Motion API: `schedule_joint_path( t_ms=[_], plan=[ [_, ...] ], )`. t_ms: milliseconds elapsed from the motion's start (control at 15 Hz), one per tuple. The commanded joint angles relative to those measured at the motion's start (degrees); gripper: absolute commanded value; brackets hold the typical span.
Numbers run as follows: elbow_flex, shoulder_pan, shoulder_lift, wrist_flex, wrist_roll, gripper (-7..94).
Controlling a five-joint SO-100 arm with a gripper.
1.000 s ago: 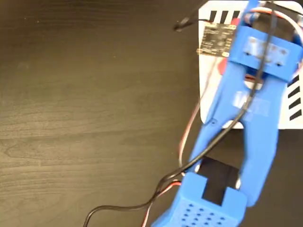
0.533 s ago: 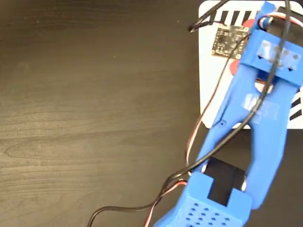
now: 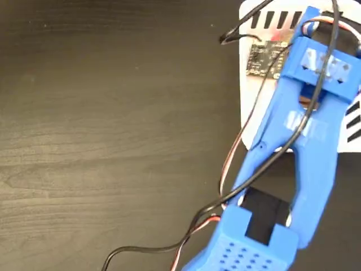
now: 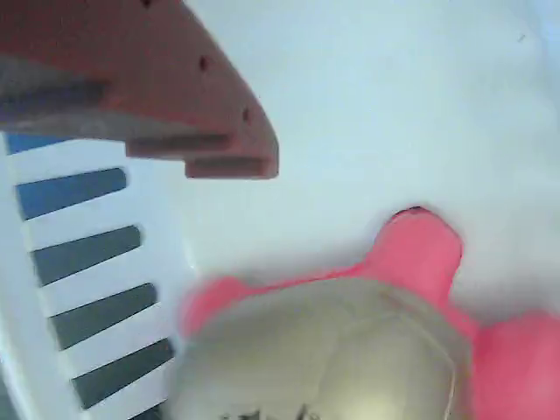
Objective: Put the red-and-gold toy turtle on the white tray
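Red-and-gold toy turtle (image 4: 350,350): you find it lying on the white tray (image 4: 367,114), filling the lower part of the wrist view, close under the camera and somewhat blurred. Shell: domed, dull gold with a soft sheen, a scrap of black print just showing at the bottom edge of that view. Limbs: coral-red; one rounded lobe juts up and to the right from the shell with a small dark mark at its tip, another red part swells at the lower right edge, and a third peeks out at the shell's left side. Which lobe is the head you cannot tell for certain, so its long axis is not readable; much of the body is cut off by the frame. Tray: flat white, with a row of short dark stripes down its left border in the wrist view; in the fixed view its corner (image 3: 248,113) sits at the upper right of the dark wood-grain tabletop (image 3: 113,141), black stripes along its top edge. Hand (image 4: 175,105): one reddish finger shows at the upper left of the wrist view, clear of the turtle; open or closed you cannot tell. Blue arm (image 3: 304,147): reaches over the tray and hides the turtle in the fixed view, with black and red cables (image 3: 186,237) trailing across the tabletop.
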Motion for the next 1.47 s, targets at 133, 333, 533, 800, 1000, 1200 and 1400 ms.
schedule_joint_path(
  t_ms=[133,333,533,800,1000,1200,1400],
  plan=[
    [0.35,0.70,4.66,-0.35,-1.49,60],
    [-1.23,0.18,8.70,-2.11,0.53,1],
    [1.85,-2.99,17.14,-7.65,4.31,0],
    [9.58,-11.07,33.05,-18.46,9.58,0],
    [21.45,-19.60,46.58,-30.32,16.35,0],
    [37.09,-28.39,58.54,-36.47,22.50,0],
    [60.12,-32.78,72.42,-44.65,24.52,0]
  ],
)
